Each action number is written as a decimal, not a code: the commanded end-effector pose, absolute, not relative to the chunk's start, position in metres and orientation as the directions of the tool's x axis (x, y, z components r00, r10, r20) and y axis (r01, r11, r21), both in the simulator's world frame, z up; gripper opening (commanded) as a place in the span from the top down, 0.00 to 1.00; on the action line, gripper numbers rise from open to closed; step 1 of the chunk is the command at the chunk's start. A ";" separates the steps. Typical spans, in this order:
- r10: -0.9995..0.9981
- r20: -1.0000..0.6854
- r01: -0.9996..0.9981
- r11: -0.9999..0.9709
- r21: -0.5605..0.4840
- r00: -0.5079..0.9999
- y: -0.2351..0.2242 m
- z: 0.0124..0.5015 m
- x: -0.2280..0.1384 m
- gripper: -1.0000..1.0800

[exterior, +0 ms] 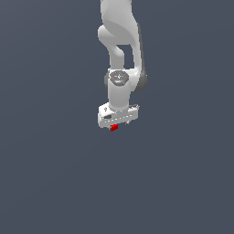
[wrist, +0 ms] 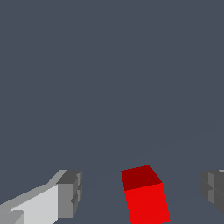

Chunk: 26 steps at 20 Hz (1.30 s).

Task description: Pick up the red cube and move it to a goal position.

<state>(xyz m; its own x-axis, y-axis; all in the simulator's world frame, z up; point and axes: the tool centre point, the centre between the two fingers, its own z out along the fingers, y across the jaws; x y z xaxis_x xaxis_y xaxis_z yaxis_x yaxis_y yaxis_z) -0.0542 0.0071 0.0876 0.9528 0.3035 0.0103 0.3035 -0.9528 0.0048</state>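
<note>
Red and very small, the red cube [wrist: 145,197] sat on the dark grey counter [wrist: 109,78], and it served as the landmark for everything else. The tool [wrist: 140,194] stood spread apart around the cube: one grey fingertip [wrist: 70,194] was to one side of the cube and the other to the opposite side, and neither touched it. The cube was closer to one fingertip than to the other, so it was not quite centred in the gap. This wide stance probably let the fingers straddle the cube before a squeeze. In the exterior view the white tool [exterior: 116,125] hung straight above the cube [exterior: 114,127], which peeked out just under it; whether the fingertips had reached the counter was hard to tell there. No goal marker showed.
</note>
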 end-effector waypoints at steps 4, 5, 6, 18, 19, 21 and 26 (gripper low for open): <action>0.403 0.006 0.403 -0.915 0.001 0.915 -0.006 0.053 -0.078 0.04; 0.416 0.005 0.416 -0.909 0.001 0.909 -0.009 0.048 -0.081 0.04; 0.429 0.004 0.429 -0.903 0.000 0.903 -0.011 0.044 -0.084 0.04; 0.494 0.000 0.494 -0.869 -0.001 0.869 -0.024 0.019 -0.097 0.04; 0.492 0.000 0.492 -0.870 0.000 0.870 -0.024 0.019 -0.097 0.04; 0.490 0.000 0.490 -0.872 0.000 0.872 -0.024 0.020 -0.096 0.04; 0.490 0.000 0.490 -0.872 0.000 0.872 -0.024 0.020 -0.096 1.00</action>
